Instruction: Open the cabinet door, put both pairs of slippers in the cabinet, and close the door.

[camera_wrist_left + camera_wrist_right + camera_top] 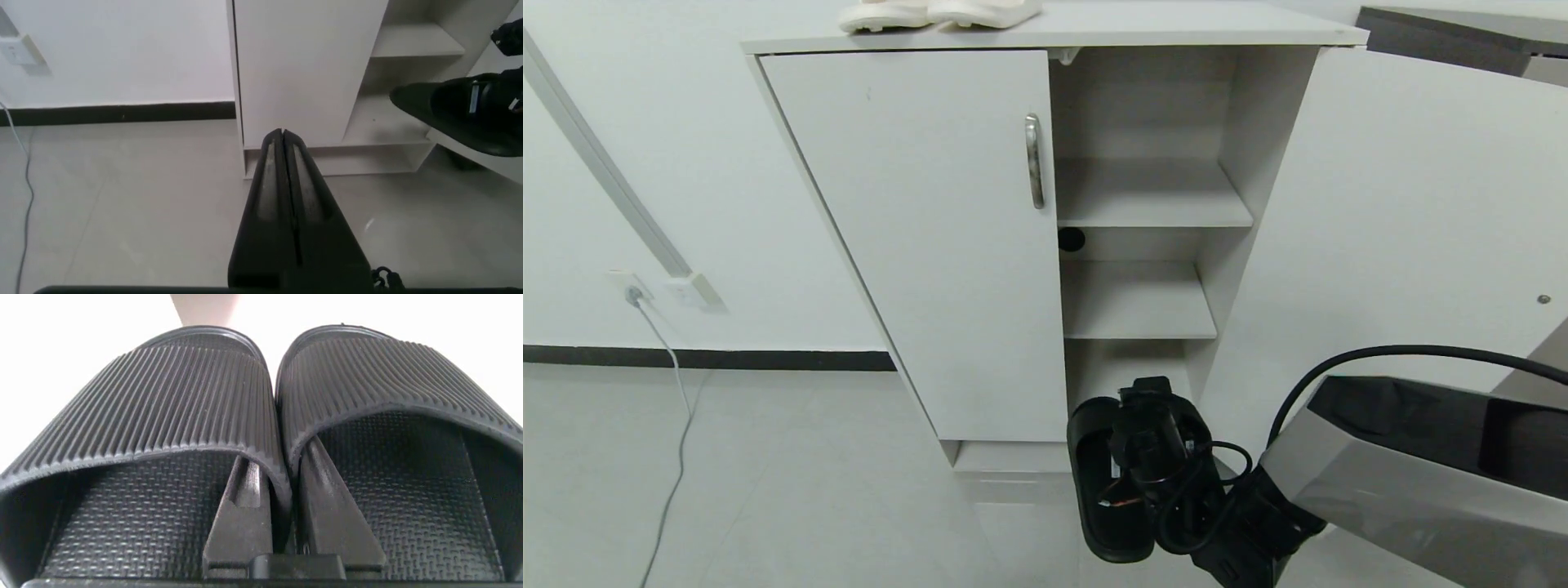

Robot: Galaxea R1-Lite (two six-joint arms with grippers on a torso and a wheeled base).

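The right gripper point(1147, 408) is clenched on the black slippers point(1094, 482), pinching the two inner side walls together so the pair hangs side by side. The pair sits just in front of the cabinet's point(1258, 147) bottom compartment point(1123, 371), low over the floor point(768, 490). The right door point(1405, 220) stands open; the left door point(915, 245) is closed. The white slippers point(939, 14) rest on the cabinet top, at its front left edge. The left gripper point(282, 188) is shut and empty, above the floor.

Hazards from this position:

1. Loss of grip. The hold is on thin, flexible walls only (no support under the soles). A quick move may let one slipper slide free and drop outside the cabinet.
2. Collision. The pair looks almost as wide as the opening. An off-centre approach may catch a toe on the closed left door's edge or the cabinet's bottom front edge.
3. Door contact. The right arm works close to the open door and may push it.
4. Early release. Letting go before the heels pass the front edge may block the door from closing.
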